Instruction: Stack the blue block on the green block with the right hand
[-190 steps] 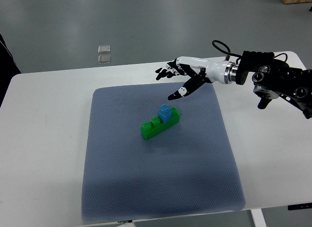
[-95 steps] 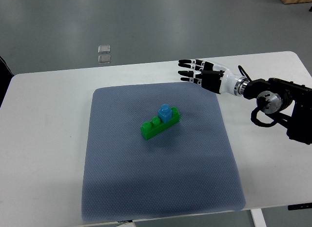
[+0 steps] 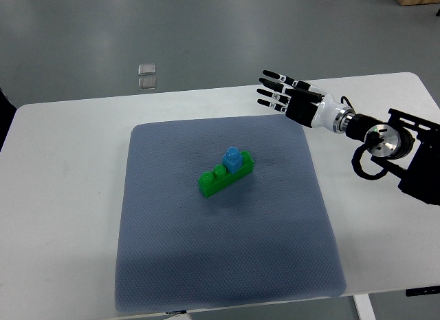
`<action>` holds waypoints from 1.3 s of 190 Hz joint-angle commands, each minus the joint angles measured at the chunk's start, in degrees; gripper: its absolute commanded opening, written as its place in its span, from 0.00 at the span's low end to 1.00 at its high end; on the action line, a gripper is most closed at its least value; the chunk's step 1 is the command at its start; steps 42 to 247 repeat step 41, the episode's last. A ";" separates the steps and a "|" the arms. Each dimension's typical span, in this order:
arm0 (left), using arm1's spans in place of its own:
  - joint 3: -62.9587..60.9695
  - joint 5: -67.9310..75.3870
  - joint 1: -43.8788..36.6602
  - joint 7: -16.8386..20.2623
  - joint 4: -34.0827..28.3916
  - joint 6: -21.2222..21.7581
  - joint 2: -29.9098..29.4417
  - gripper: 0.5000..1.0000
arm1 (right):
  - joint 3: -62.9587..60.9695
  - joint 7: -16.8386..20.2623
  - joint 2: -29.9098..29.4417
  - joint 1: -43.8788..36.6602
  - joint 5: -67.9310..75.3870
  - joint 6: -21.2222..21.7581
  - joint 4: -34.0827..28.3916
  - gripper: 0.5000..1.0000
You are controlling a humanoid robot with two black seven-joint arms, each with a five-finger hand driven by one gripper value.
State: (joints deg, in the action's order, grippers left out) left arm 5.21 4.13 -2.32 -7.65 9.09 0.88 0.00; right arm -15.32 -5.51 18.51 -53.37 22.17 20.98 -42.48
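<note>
A small blue block (image 3: 234,160) sits on the right end of a long green block (image 3: 223,175), which lies at an angle near the middle of the grey-blue mat (image 3: 220,251). My right hand (image 3: 280,93) hovers over the white table just past the mat's far right corner, well apart from the blocks. Its fingers are spread flat and hold nothing. The right arm (image 3: 385,144) comes in from the right edge. No left arm shows.
The white table (image 3: 62,210) surrounds the mat on all sides. Two small clear square pieces (image 3: 147,75) lie on the grey floor beyond the table's far edge. A dark object (image 3: 5,103) pokes in at the left edge.
My right hand has drawn back to the right and away from the blocks, turning from a pointing pose to a flat spread palm. The blue block stays on the green one.
</note>
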 commanded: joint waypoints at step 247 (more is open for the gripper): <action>-0.02 0.00 0.03 0.00 0.05 0.00 0.00 1.00 | -1.29 -0.29 -0.05 0.19 0.16 -0.07 -0.06 0.85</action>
